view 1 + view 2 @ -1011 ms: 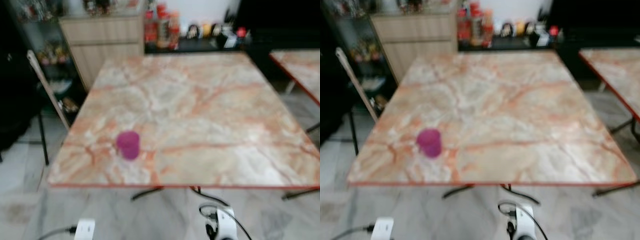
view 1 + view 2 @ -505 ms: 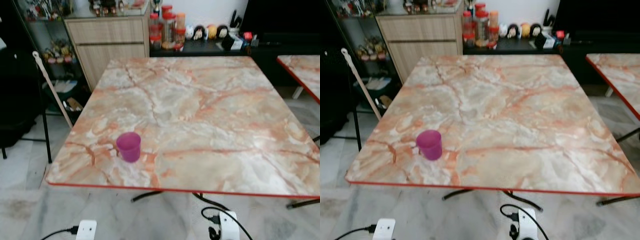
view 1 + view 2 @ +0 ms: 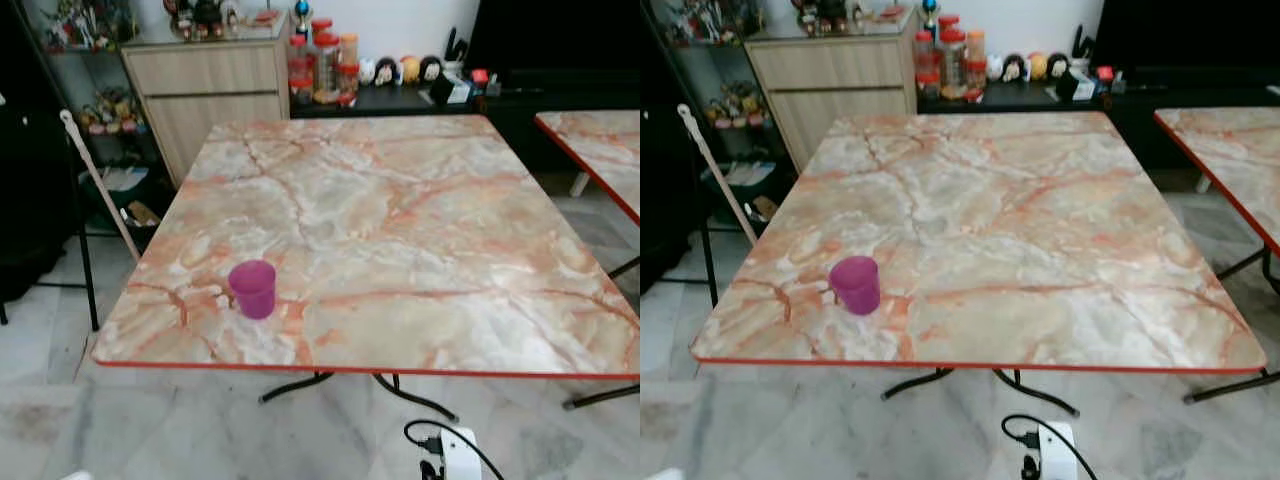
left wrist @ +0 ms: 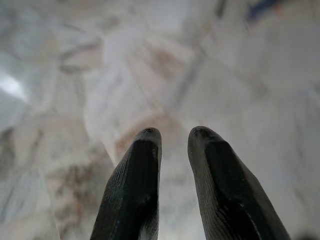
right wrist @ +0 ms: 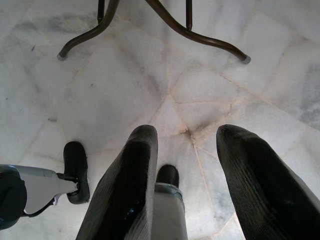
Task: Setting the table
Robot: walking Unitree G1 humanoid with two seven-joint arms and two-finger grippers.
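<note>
A: On the marble table (image 3: 420,230), near-left corner, what?
B: Purple cup (image 3: 252,289), upright, alone.
A: Grippers?
B: Left gripper (image 4: 174,136) hangs over floor tiles, fingers a narrow gap apart. Right gripper (image 5: 187,137) spread wide, empty, above table legs (image 5: 170,22).

A cup (image 3: 252,288) stands on the table (image 3: 420,220) near its front left corner. Behind the table, a cabinet (image 3: 205,95) sits at the left with jars (image 3: 320,68) to its right. A 2nd table (image 3: 590,150) lies to the right.
</note>
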